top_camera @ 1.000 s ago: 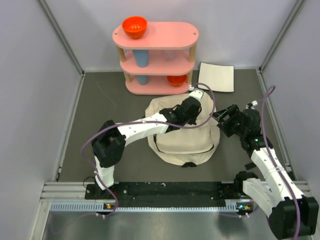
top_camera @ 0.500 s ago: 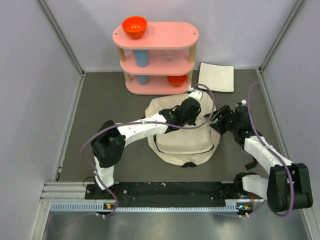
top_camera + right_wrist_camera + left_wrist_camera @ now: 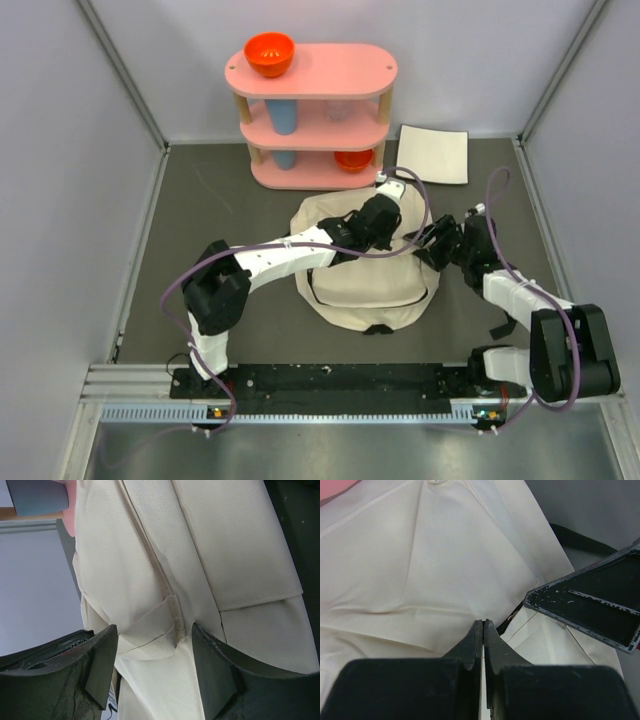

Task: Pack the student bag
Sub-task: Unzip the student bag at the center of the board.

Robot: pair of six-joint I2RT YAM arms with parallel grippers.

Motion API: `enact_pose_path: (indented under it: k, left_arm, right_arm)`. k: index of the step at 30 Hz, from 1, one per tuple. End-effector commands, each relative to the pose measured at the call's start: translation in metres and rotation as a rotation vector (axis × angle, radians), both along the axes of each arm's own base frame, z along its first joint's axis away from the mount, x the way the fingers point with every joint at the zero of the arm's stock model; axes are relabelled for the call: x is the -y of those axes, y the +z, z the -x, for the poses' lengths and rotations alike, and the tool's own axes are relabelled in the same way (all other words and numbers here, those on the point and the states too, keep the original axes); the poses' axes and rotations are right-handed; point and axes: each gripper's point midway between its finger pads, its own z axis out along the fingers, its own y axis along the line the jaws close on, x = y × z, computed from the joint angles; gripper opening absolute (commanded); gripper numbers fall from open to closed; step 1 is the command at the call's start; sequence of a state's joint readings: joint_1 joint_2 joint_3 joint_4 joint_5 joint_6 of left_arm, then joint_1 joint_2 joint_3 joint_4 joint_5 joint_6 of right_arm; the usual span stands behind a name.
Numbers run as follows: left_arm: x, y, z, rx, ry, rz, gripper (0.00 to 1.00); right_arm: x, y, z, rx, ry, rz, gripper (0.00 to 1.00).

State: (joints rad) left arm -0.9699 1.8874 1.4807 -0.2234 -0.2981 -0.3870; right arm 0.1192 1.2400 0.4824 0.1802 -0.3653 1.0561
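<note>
The cream student bag (image 3: pixel 365 280) lies on the dark table in the middle. My left gripper (image 3: pixel 397 222) rests on its top; in the left wrist view the jaws (image 3: pixel 483 621) are pressed together at a fold of the bag's fabric (image 3: pixel 420 570). My right gripper (image 3: pixel 428 245) is at the bag's right side. It is open (image 3: pixel 152 630), with a sewn cream fabric loop (image 3: pixel 155 625) of the bag between its fingers. One right finger (image 3: pixel 590 605) shows in the left wrist view, close to the left fingertips.
A pink three-tier shelf (image 3: pixel 310 70) stands at the back, with an orange bowl (image 3: pixel 269 52) on top, a blue cup (image 3: pixel 283 117) in the middle tier and another orange bowl (image 3: pixel 352 159) at the bottom. A flat white square sheet (image 3: pixel 434 153) lies to its right.
My right arm has swung left and lower, bringing its open gripper up against the bag's right side. My left arm and the bag have not moved.
</note>
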Motion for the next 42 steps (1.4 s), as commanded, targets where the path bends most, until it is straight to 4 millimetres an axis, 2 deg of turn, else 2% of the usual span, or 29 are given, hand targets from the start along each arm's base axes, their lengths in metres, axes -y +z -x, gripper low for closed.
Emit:
enact_pose_path:
  k: [1,5,8,9,10,11,17,20,21,23,24,25,26,28,29,30,32,34,39,42]
  left_arm:
    - [0.001,0.035,-0.004,0.051,0.002,0.073,0.00]
    - [0.001,0.034,-0.004,0.050,0.000,0.070,0.00]
    - [0.001,0.033,-0.004,0.049,0.002,0.069,0.00]
    - [0.001,0.032,-0.004,0.046,0.002,0.065,0.00]
    - [0.000,0.032,-0.004,0.045,0.002,0.064,0.00]
    - [0.000,0.032,-0.004,0.047,0.002,0.064,0.00]
    - [-0.010,0.030,-0.004,0.054,0.019,0.037,0.00]
    - [-0.027,0.024,-0.004,0.049,0.053,0.008,0.00]
    - [-0.036,0.013,-0.003,0.036,0.064,-0.016,0.00]
    - [-0.054,0.013,-0.006,0.044,0.104,-0.021,0.00]
    - [-0.068,0.000,-0.003,0.027,0.122,-0.049,0.00]
    - [-0.082,0.003,-0.008,0.029,0.153,-0.043,0.00]
    - [-0.096,-0.011,-0.005,0.012,0.166,-0.065,0.00]
    - [-0.121,-0.010,-0.009,0.021,0.217,-0.075,0.00]
    - [-0.135,-0.023,-0.004,0.004,0.232,-0.107,0.00]
    - [-0.149,-0.022,-0.008,0.006,0.266,-0.107,0.00]
    - [-0.172,-0.038,-0.004,-0.019,0.304,-0.137,0.00]
    - [-0.194,-0.040,-0.007,-0.019,0.358,-0.152,0.00]
    - [-0.225,-0.052,-0.004,-0.030,0.413,-0.223,0.00]
    - [-0.221,-0.047,-0.007,-0.038,0.389,-0.211,0.00]
  right_arm:
    - [-0.005,0.012,-0.012,0.073,0.025,-0.033,0.58]
    - [-0.011,0.015,-0.013,0.086,0.052,-0.075,0.44]
    - [-0.015,0.020,-0.010,0.108,0.061,-0.105,0.29]
    - [-0.015,0.020,-0.009,0.109,0.061,-0.106,0.16]
    - [-0.013,0.019,-0.009,0.106,0.051,-0.100,0.11]
    - [-0.012,0.020,-0.008,0.111,0.046,-0.095,0.01]
    - [0.002,0.016,-0.006,0.087,-0.018,-0.029,0.00]
    - [0.012,0.016,-0.006,0.079,-0.060,0.025,0.00]
    - [0.015,0.016,-0.006,0.083,-0.070,0.047,0.00]
    - [0.018,0.016,-0.005,0.074,-0.074,0.068,0.00]
    - [0.019,0.015,-0.005,0.073,-0.078,0.075,0.00]
    - [0.020,0.014,-0.005,0.071,-0.081,0.080,0.00]
    - [0.021,0.012,-0.004,0.064,-0.083,0.082,0.00]
    - [0.021,0.010,-0.003,0.059,-0.086,0.085,0.00]
    - [0.021,0.009,-0.003,0.055,-0.087,0.083,0.00]
    - [0.021,0.008,-0.003,0.053,-0.088,0.082,0.00]
    - [0.021,0.009,-0.003,0.057,-0.086,0.079,0.00]
    - [0.021,0.009,-0.003,0.057,-0.085,0.078,0.00]
    - [0.019,0.013,-0.003,0.064,-0.063,0.086,0.00]
    - [0.019,0.018,-0.004,0.082,-0.062,0.093,0.00]
